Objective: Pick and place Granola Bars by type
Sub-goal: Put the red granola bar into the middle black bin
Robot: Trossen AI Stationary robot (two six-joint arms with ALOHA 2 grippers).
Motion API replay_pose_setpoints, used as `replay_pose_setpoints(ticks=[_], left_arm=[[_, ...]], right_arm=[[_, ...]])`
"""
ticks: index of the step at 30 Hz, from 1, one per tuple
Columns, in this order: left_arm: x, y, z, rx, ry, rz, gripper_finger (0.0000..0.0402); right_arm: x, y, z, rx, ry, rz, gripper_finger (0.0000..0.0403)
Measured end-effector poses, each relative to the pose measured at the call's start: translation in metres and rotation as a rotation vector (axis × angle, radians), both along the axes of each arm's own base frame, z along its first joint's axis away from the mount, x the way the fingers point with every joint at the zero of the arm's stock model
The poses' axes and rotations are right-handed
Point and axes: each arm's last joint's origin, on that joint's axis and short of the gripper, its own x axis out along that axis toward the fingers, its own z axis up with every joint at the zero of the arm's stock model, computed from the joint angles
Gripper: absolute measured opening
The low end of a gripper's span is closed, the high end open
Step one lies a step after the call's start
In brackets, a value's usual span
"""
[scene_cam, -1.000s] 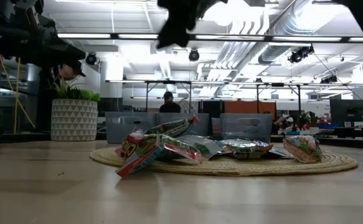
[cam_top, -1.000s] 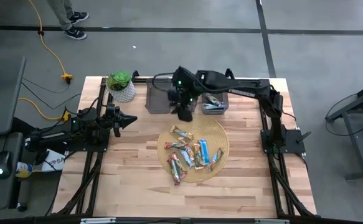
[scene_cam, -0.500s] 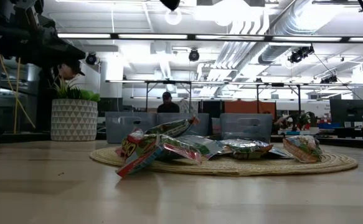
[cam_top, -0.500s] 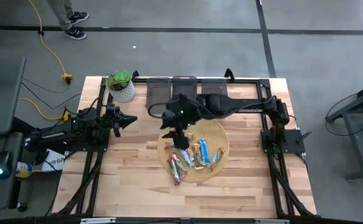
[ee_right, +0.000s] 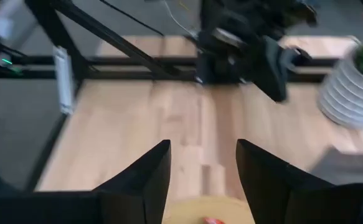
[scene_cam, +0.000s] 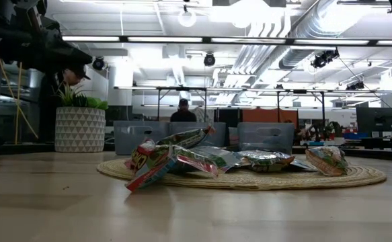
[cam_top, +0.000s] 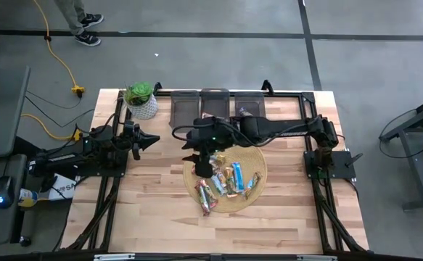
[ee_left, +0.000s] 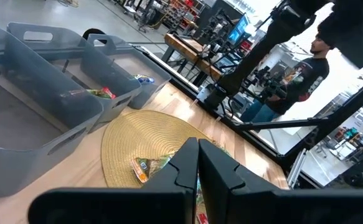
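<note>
The granola bars (cam_top: 224, 179), shiny blue, red-brown and multicoloured foil oblongs, are heaped on the round woven mat (cam_top: 257, 154) just beneath the right pincer (cam_top: 202, 166), whose fingers are held apart, empty.

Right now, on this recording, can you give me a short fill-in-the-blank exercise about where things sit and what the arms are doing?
1. The snack bars lie piled on a round woven ____.
2. The right gripper hangs over that pile with its jaws ____.
3. The left gripper waits near the potted ____, jaws shut.
4. Along the table's far edge stand ____ grey bins.

Missing words: mat; open; plant; three
</note>
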Motion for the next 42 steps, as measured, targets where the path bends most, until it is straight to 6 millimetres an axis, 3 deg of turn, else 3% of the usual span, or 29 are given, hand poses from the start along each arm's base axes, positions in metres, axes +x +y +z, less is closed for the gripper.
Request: replay_pose_setpoints(ticks=[3,9,15,31,42], left_arm=[[0.0,0.0,0.0,0.0,0.0,-0.001,0.001],[0.0,0.0,0.0,0.0,0.002,-0.001,0.001],[0.0,0.0,0.0,-0.001,0.003,-0.001,0.001],[0.0,0.0,-0.001,-0.002,0.008,-0.001,0.001],[0.0,0.0,-0.002,-0.005,0.023,-0.001,0.001]], right_arm=[[0.004,-0.001,-0.013,-0.022,0.059,-0.019,0.0166],[0.026,0.001,-0.067,-0.007,0.244,0.017,0.0166],[0.03,-0.007,-0.108,0.026,0.448,0.01,0.0169],[0.042,-0.01,-0.174,0.028,0.653,0.107,0.0168],[0.045,-0.016,-0.188,0.017,0.688,0.021,0.0174]])
